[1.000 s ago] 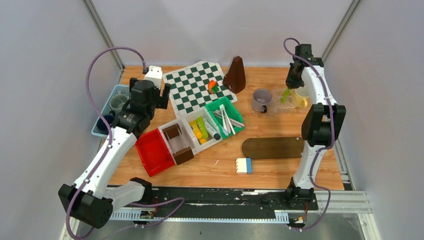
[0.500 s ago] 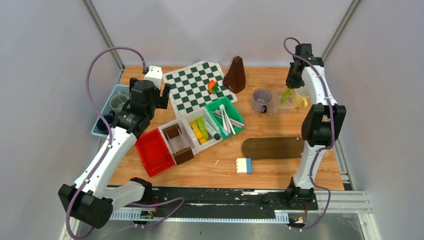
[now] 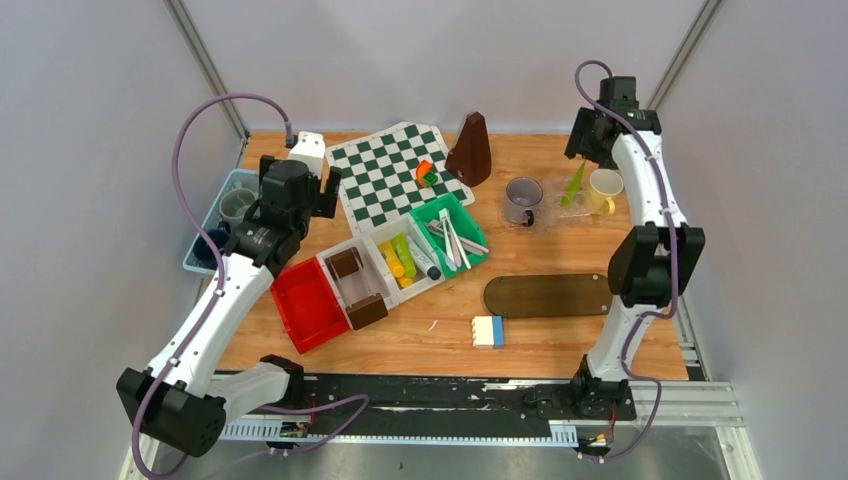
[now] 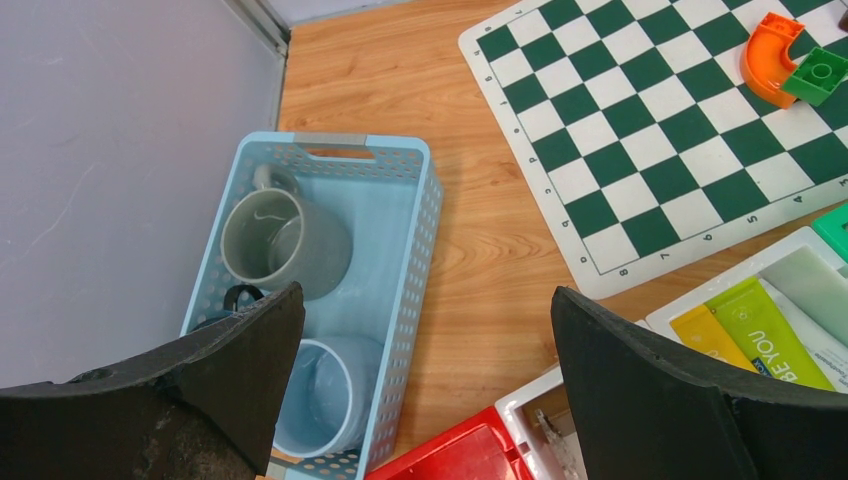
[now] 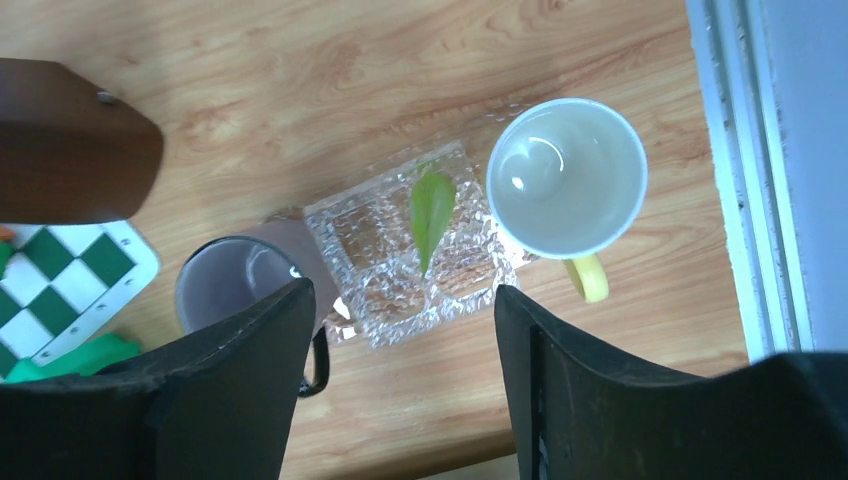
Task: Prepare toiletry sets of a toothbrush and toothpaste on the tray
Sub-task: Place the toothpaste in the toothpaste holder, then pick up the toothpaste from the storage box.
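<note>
A green tube (image 3: 573, 186) stands tilted on the clear glass tray (image 3: 556, 216), between a grey mug (image 3: 522, 198) and a pale yellow mug (image 3: 605, 189). My right gripper (image 3: 590, 135) hovers above them, open and empty. From the right wrist, the tube (image 5: 431, 214) shows end-on over the tray (image 5: 385, 300), with the gripper (image 5: 402, 300) well above it. My left gripper (image 4: 425, 310) is open beside a blue basket (image 4: 415, 240) holding a grey-green mug (image 4: 280, 245) and a light blue mug (image 4: 325, 395). Whitish toothbrushes (image 3: 452, 238) lie in a green bin.
Yellow and green tubes (image 3: 401, 257) lie in a white bin beside a red bin (image 3: 308, 300). A chessboard (image 3: 390, 172) with small blocks and a brown metronome (image 3: 470, 150) sit at the back. A dark oval board (image 3: 548, 295) and a white-blue block (image 3: 488, 331) lie near the front.
My right gripper opened, let go of the green tube and lifted up and back. The tube stays tilted on the tray. The left arm has not moved.
</note>
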{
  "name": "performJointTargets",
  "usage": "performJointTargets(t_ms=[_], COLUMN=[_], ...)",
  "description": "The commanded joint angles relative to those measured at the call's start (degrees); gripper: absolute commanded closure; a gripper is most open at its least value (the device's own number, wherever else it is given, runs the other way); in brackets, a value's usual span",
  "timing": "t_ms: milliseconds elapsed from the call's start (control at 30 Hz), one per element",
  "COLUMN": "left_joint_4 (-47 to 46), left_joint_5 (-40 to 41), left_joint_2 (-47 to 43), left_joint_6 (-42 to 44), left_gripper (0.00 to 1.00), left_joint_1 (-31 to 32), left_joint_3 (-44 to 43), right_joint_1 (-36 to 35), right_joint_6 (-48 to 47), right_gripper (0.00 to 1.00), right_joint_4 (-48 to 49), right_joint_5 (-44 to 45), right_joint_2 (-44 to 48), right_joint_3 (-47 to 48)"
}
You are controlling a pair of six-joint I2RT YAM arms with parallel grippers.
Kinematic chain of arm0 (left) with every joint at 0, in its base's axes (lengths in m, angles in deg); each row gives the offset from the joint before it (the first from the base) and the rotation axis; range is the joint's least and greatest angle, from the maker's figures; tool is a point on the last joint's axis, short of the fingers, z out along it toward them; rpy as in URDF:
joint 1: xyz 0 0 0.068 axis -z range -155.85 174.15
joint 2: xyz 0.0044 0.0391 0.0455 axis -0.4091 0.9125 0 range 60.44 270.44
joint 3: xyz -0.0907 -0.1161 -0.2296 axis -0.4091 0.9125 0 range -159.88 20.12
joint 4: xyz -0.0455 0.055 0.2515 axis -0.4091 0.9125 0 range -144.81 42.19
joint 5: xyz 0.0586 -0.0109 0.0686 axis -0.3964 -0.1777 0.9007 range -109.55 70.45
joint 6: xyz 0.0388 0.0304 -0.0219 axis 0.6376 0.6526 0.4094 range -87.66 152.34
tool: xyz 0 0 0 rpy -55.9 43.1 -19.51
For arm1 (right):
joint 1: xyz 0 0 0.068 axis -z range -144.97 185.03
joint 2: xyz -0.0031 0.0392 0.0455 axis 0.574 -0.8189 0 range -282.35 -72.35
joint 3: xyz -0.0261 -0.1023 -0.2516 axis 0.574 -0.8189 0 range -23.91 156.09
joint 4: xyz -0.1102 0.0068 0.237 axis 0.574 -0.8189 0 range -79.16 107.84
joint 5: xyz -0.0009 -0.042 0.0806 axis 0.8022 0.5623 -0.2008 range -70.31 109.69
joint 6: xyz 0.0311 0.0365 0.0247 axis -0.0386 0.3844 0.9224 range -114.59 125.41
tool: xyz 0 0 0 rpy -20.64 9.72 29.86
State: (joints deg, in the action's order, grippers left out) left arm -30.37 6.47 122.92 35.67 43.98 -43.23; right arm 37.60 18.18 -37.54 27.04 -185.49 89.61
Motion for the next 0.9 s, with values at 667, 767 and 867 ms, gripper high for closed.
performJointTargets(t_ms=[667, 767, 867], left_joint_4=[-1.8, -1.8, -1.4], left_joint_5=[-5.9, -6.1, -5.9], left_joint_2=[-2.5, -2.5, -2.5], left_joint_6=[-0.9, -1.1, -1.3], left_gripper=[0.00, 0.00, 0.00], left_joint_1=[-0.2, -0.2, -0.2], left_joint_3=[-0.6, -0.8, -1.0], right_joint_1=[-34.7, -38.8, -43.8], right_joint_6=[-1.6, -2.9, -6.0], right_gripper=[0.27, 0.28, 0.28], right_joint_4=[28.6, 32.1, 36.1], right_joint_5=[-13.2, -14.4, -15.4], right_joint_2=[37.0, 37.9, 38.0], right_joint_3=[-36.8, -40.9, -45.0])
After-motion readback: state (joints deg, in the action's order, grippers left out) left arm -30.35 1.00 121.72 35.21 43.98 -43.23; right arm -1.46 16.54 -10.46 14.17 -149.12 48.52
